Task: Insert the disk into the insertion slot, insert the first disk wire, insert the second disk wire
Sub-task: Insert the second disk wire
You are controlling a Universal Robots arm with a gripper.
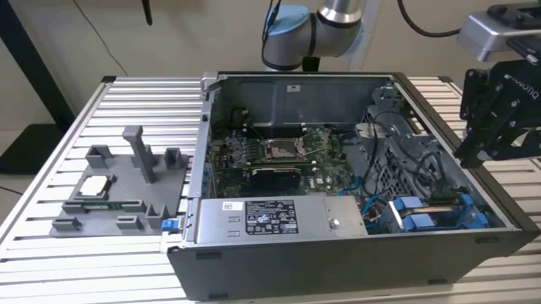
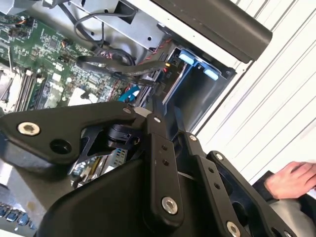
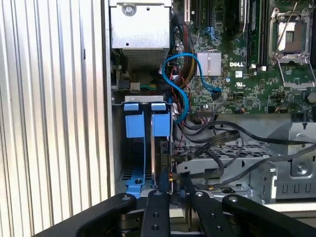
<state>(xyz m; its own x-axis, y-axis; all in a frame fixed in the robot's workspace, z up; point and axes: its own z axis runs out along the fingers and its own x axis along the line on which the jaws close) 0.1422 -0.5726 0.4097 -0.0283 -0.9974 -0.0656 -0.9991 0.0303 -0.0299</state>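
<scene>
Disk (image 1: 427, 218): blue-framed, standing on edge inside the insertion slot (image 1: 473, 212), at the near corner of the computer case (image 1: 338, 266) on the exterior view's right. In the first wrist view the blue handle tabs (image 3: 147, 118) sit level with the bay's metal lip, so the disk reads as seated. Judged: step one done.

Wires: a black flat cable (image 3: 217, 140) runs from the drive cage area toward the disk end; a second dark cable (image 2: 118, 66) crosses over the motherboard (image 2: 44, 54) in the second wrist view. Whether either connector is pushed home into the disk cannot be told. A blue data cable (image 3: 180, 81) loops over the board nearby, its far plug lying loose-looking. Judged: wire steps in hand or left to do; none confirmed.

Gripper (image 3: 175, 185): in the first wrist view its fingertips come nearly together, narrow, raised above the case, clear of the disk and the black cable. In the exterior view it hangs above the case's right wall.

Outward: power supply box (image 1: 279, 218) with stickers along the near wall; grey fixture tray (image 1: 118, 190) on the slatted table (image 1: 50, 266), well apart on the exterior view's left. A person's hand (image 2: 291, 180) rests at the table edge in the second wrist view.
</scene>
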